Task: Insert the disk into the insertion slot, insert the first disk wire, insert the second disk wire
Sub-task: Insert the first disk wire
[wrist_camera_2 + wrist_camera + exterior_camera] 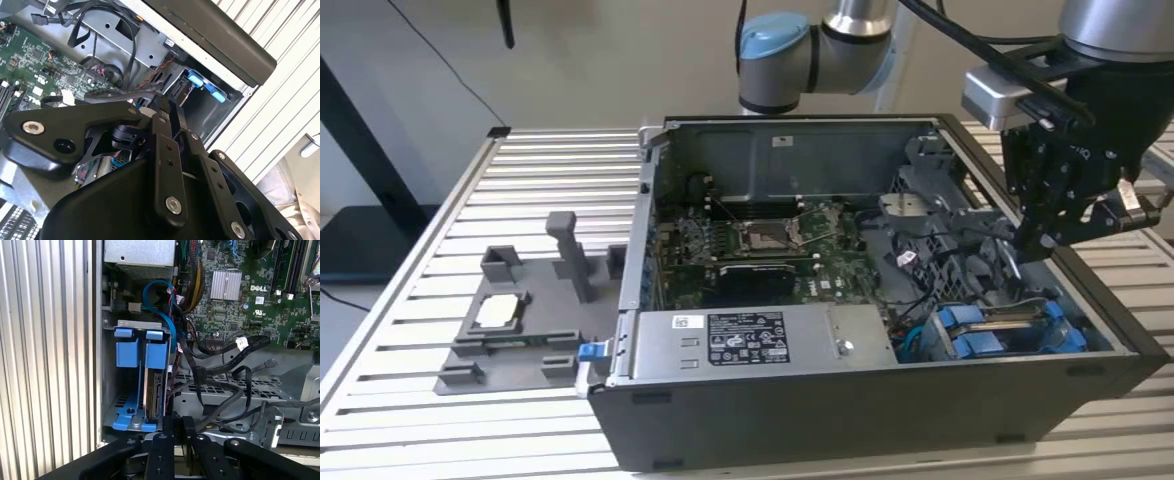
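The insertion slot (pixel 1007 330) is a dark grey cage with blue tabs (pixel 127 347) in the open computer case, at the near corner on the exterior view's right. The disk (pixel 156 392) stands on edge inside this cage beside the blue rail. My gripper (pixel 1034 243) hangs over the case just behind the cage, and its fingers look shut together in both wrist views (pixel 180 421) (pixel 167 107). Loose black disk wires (pixel 270 362) snake across the case floor beside the cage. One of them passes close by my fingertips; whether it is pinched is hidden.
A silver power-supply box (pixel 747 335) lies along the case's front, with the green motherboard (pixel 761 240) behind it. A grey fixture (pixel 520 320) holding small parts sits on the slatted table (pixel 427 300) at the exterior view's left. Only the case wall on the exterior view's right is close to my gripper.
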Available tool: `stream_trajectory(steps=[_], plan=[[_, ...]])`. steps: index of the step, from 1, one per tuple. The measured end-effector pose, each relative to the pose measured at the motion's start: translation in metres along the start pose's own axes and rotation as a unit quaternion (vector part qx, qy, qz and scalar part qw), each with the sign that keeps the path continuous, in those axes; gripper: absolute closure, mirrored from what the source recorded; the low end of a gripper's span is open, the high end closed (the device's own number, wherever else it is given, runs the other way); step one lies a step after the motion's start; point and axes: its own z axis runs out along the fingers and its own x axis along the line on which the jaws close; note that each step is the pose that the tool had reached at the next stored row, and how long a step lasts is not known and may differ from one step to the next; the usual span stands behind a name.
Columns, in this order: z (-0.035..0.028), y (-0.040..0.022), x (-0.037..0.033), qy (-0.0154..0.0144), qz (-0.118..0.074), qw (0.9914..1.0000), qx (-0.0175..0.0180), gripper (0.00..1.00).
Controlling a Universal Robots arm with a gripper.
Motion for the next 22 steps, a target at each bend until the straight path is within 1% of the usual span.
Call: stream_trajectory(steps=[4,6,9,11,17,18,22], plan=[[0.0000,0.0000,0.0000,0.0001,0.001,1.00000,0.0000,0.81],[0.0002,-0.0001,0.0000,0.0005,0.003,0.99999,-0.0011,0.81],[0.0015,-0.0007,0.0003,0.0006,0.005,0.99997,-0.0065,0.81],[0.0032,-0.0007,0.0014,0.0007,0.007,0.99993,-0.0096,0.81],[0.0095,0.0002,0.0049,0.0015,0.013,0.99979,-0.0157,0.81],[0.0103,0.0004,0.0055,0.0015,0.014,0.99975,-0.0174,0.81],[0.0134,0.0007,0.0084,0.0015,0.017,0.99949,-0.0267,0.81]])
